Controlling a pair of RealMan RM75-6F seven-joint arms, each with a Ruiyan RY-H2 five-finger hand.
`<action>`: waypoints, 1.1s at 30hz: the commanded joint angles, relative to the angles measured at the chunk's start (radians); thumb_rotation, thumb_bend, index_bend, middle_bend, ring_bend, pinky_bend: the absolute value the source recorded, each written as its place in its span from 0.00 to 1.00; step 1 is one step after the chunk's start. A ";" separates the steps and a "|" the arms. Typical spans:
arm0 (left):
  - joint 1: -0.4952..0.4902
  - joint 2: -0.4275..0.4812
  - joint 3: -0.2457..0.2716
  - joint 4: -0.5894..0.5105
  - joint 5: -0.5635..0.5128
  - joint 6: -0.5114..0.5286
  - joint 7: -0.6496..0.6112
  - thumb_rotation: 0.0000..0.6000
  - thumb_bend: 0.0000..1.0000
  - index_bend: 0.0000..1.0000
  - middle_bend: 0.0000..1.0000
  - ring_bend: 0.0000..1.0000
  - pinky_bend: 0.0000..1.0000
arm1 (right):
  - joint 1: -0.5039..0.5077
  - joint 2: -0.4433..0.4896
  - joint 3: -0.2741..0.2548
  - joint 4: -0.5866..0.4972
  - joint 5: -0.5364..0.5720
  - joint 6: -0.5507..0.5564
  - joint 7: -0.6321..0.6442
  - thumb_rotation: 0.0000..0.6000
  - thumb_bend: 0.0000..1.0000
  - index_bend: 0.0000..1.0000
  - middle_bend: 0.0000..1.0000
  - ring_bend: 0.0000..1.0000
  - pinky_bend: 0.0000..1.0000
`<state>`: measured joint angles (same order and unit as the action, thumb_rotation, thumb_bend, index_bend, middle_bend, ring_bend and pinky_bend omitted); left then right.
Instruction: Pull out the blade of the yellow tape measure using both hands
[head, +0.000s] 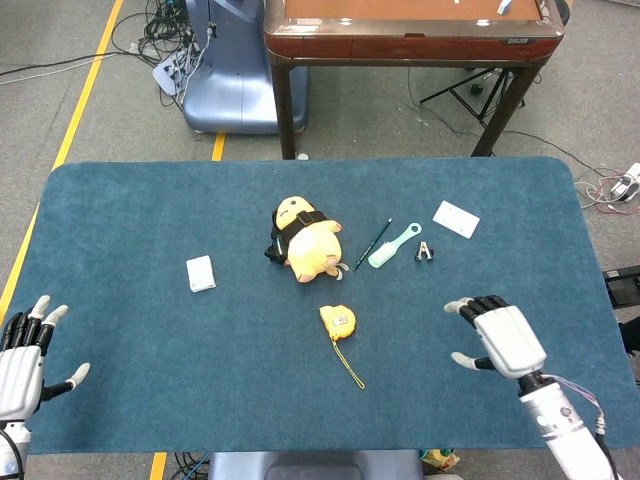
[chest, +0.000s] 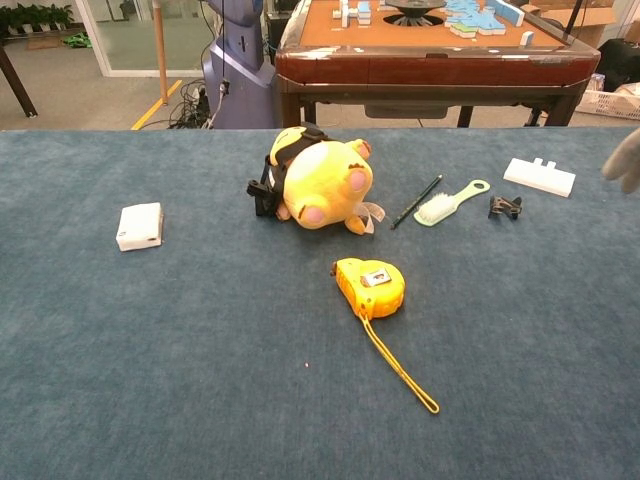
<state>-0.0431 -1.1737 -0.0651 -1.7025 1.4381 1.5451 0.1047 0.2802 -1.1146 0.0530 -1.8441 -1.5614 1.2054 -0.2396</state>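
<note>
Tape (head: 337, 320) sits mid-desk, just below centre of the head view, flat on the blue desk (head: 150, 330), w/ its yellow strap (head: 350, 368) trailing toward lower right. Nothing touches it yet.

Right hand (head: 505, 338) hovers at lower right, fingers (head: 470, 305) spread & empty, well apart from the tape. Left hand (head: 22, 360) is at the far lower-left edge, fingers splayed, holding nothing; even farther off. Chest view shows only a blurred bit of the right hand at the right edge.

Risks, as I see it: tape lies flat on carpet-like cloth, so getting fingers round the case could just shove it sideways, prob. into the plush (head: 308, 246) just above it. Blade tip is too small to make out from here; strap may get grabbed by mistake instead of the blade hook. If one hand doesn't pin the case firmly, pulling will drag the whole tape instead of extending the blade. Pen (head: 373, 243) & brush (head: 393, 246) sit upper right of the tape, near enough for a sweeping right arm to knock them.
</note>
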 joint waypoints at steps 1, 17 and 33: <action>0.003 0.003 0.002 -0.004 0.005 0.006 0.001 1.00 0.17 0.14 0.00 0.00 0.00 | 0.077 -0.038 0.011 -0.018 -0.019 -0.096 -0.053 1.00 0.24 0.33 0.38 0.36 0.31; 0.021 0.020 0.008 -0.017 0.015 0.022 -0.004 1.00 0.17 0.14 0.00 0.00 0.00 | 0.329 -0.149 0.048 -0.049 0.220 -0.436 -0.281 1.00 0.95 0.33 0.99 1.00 0.97; 0.021 0.012 0.007 -0.006 0.009 0.011 -0.009 1.00 0.17 0.14 0.00 0.00 0.00 | 0.476 -0.315 0.027 0.057 0.459 -0.464 -0.419 1.00 1.00 0.33 1.00 1.00 1.00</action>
<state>-0.0228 -1.1616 -0.0583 -1.7085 1.4468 1.5559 0.0965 0.7399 -1.4101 0.0828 -1.8061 -1.1174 0.7361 -0.6432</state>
